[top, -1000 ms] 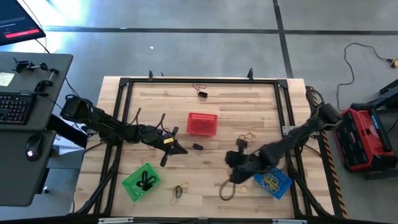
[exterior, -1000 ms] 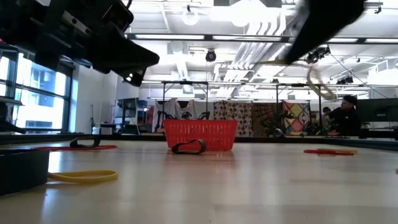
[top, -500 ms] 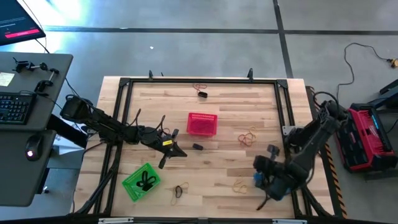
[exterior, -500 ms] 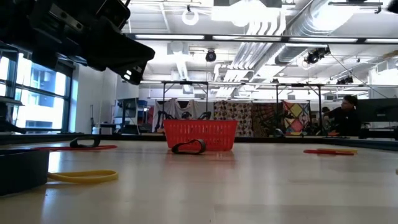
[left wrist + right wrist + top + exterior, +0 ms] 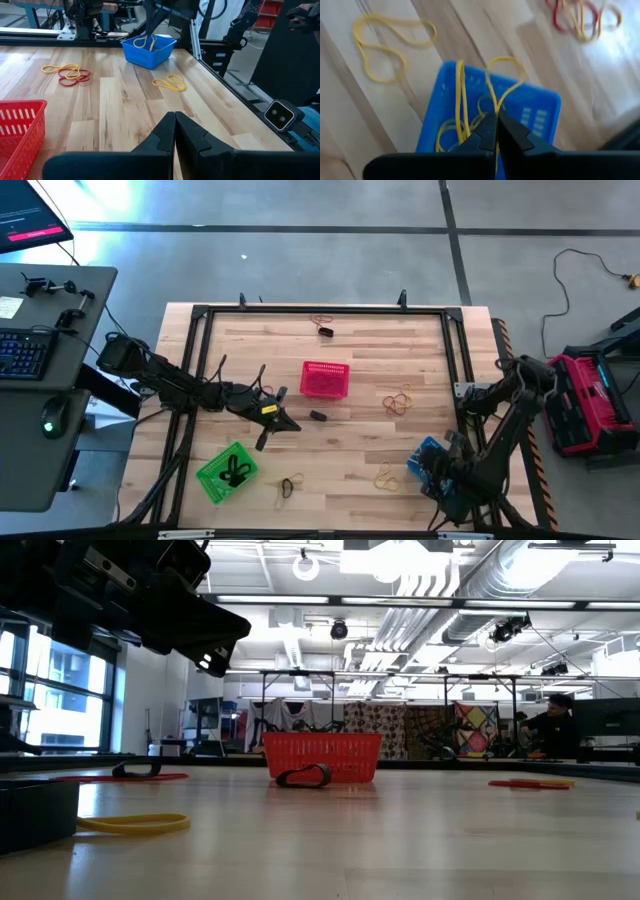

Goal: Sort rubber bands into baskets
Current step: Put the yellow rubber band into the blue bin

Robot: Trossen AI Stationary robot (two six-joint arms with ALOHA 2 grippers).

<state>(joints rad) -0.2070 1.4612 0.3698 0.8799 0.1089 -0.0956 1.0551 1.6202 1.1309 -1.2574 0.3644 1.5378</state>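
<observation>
My right gripper (image 5: 492, 131) is shut on a yellow rubber band (image 5: 501, 82) above the blue basket (image 5: 535, 107), which holds several yellow bands and stands at the near right (image 5: 424, 457). My left gripper (image 5: 175, 122) is shut and empty, above the table left of the middle (image 5: 280, 423). The red basket (image 5: 325, 379) stands at the middle. The green basket (image 5: 228, 472), at the near left, holds black bands. Loose bands lie flat on the table: a yellow one (image 5: 385, 476), a yellow and red cluster (image 5: 400, 400), and a black one (image 5: 317, 416). My right gripper pinches the yellow band between its two fingertips, at one spot of the loop (image 5: 493, 111). The fingers come from above, pointing down at the basket. The band's strands hang slack below the fingers toward the basket's inside; whether they touch the bands in it, I cannot tell.
A dark and tan pair of bands (image 5: 288, 487) lies near the front edge. A reddish band (image 5: 320, 319) and a black one (image 5: 326, 332) lie at the far edge. A black frame (image 5: 455, 350) borders the table. A person (image 5: 550, 725) shows in the room behind.
My right gripper has carried the yellow band from the near middle of the table toward the right edge, and now stands over the blue basket. It has left the low view.
</observation>
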